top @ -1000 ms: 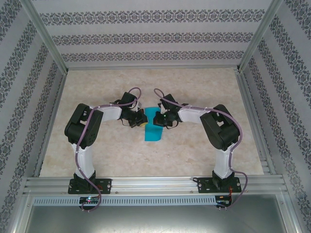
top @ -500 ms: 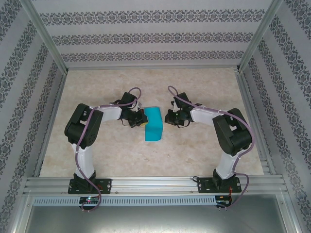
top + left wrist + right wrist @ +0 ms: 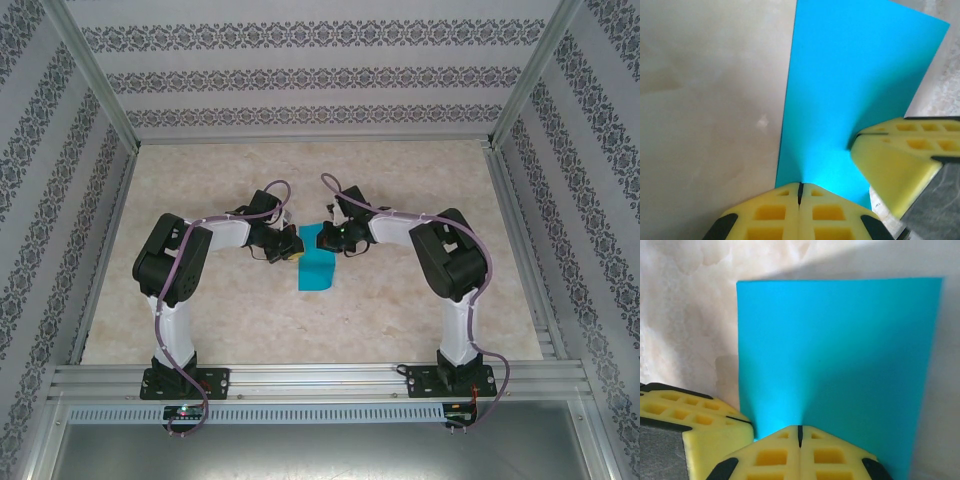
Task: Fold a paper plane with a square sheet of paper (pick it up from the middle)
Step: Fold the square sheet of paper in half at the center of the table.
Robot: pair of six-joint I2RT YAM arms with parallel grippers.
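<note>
L claw [image 3: 800, 190] closed at edge of square sheet of paper [image 3: 840, 340], R claw shut & sliding over it. Risk: unsynced pull tears it or slips grip.

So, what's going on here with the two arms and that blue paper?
Both arms have met over the middle of the table. The left gripper is shut at the edge of the teal-blue sheet of paper and the right gripper is sliding over it, shut but not gripping it, the two close beside each other toward its far end. From above, the sheet looks like a narrow rectangle, with no plane shape yet.
</note>
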